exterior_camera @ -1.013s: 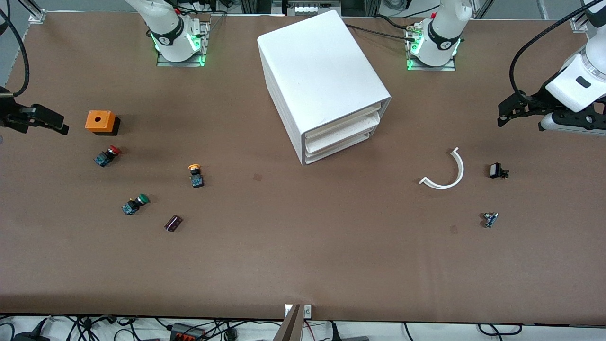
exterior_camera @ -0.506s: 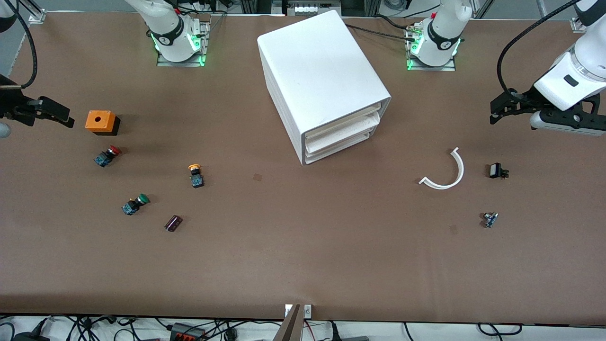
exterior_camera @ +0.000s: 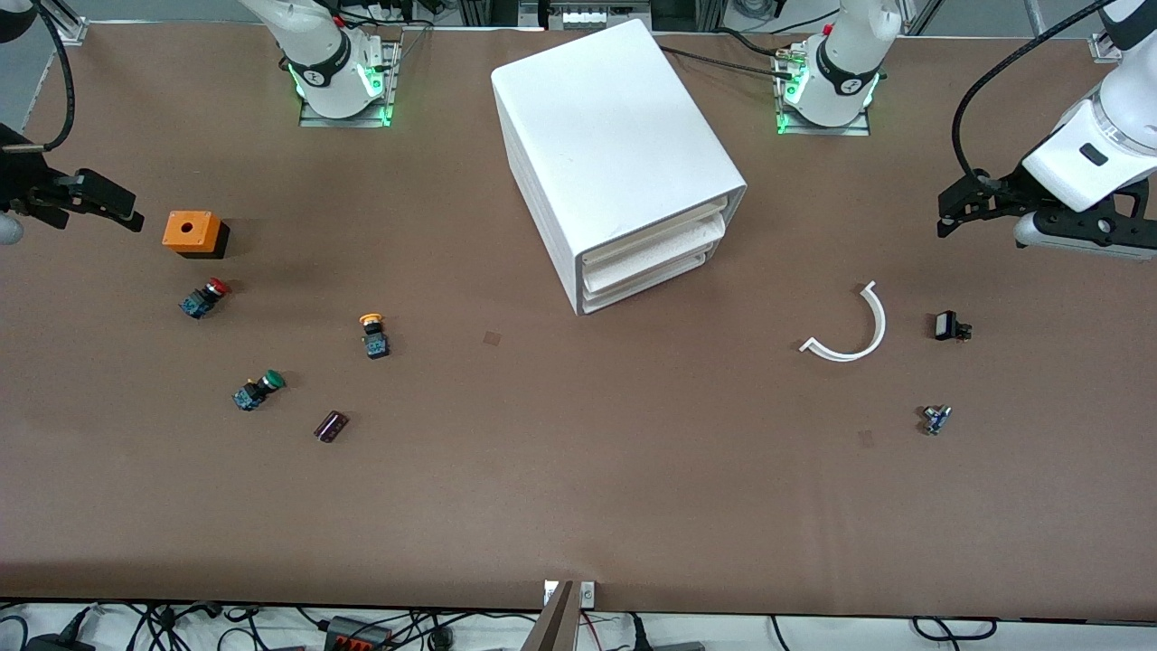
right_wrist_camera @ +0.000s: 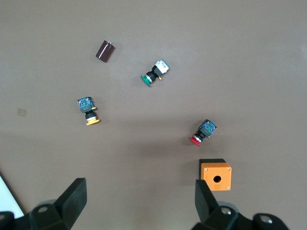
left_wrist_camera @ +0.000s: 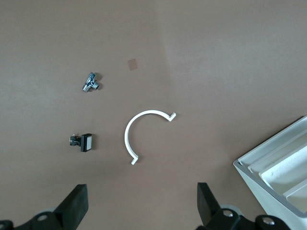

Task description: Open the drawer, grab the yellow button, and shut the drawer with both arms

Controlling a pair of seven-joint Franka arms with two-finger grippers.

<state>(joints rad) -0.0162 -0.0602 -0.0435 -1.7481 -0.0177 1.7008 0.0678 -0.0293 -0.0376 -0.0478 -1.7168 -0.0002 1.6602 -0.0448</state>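
Top centre: cabinet [exterior_camera: 615, 154], top drawer [exterior_camera: 653, 230] seemingly shut. Upper right edge: left gripper [exterior_camera: 949, 210] hovering, fingers spread, empty. Upper left edge: right gripper [exterior_camera: 113, 206], likewise. Left of centre: button [exterior_camera: 372, 333] on table [exterior_camera: 578, 506].

From your left wrist camera you look straight down on the brown table [left_wrist_camera: 216, 57]. The left gripper [left_wrist_camera: 141, 206] hangs above it with its two black fingers [left_wrist_camera: 76, 203] spread wide and nothing between them. A white curved strip [left_wrist_camera: 132, 129], bent into a half ring with small hooked ends, lies flat on the table. Near it sits a small black part with a white face [left_wrist_camera: 82, 142], and a little metal fitting [left_wrist_camera: 90, 82] lies well apart from both. A faint square mark [left_wrist_camera: 132, 64] shows on the tabletop. One corner of the white cabinet [left_wrist_camera: 280, 170] enters the view, with the fronts of its stacked drawers [left_wrist_camera: 292, 163] showing.
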